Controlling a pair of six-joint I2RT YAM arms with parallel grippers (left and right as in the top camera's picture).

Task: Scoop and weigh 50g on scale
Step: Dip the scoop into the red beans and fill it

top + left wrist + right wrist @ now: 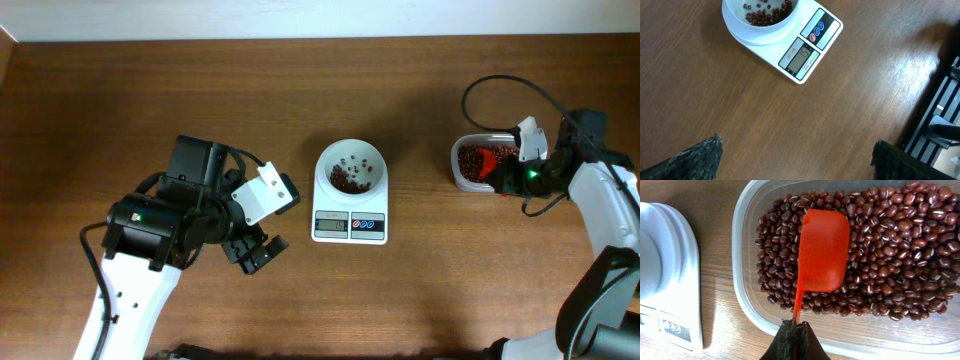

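Right gripper (795, 330) clenched on the red scoop (822, 250) handle, blade over the beans (890, 255) in the tub (746, 255) so I can dig; scale (349, 226) sits mid-table, left gripper (257, 250) hangs released.

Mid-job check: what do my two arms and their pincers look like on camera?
The left arm and right arm have white shells with black joints, each showing a green light. A white camera block tops each wrist. The left pincer has dark, rough-textured fingers. A black cable loops over the right arm.
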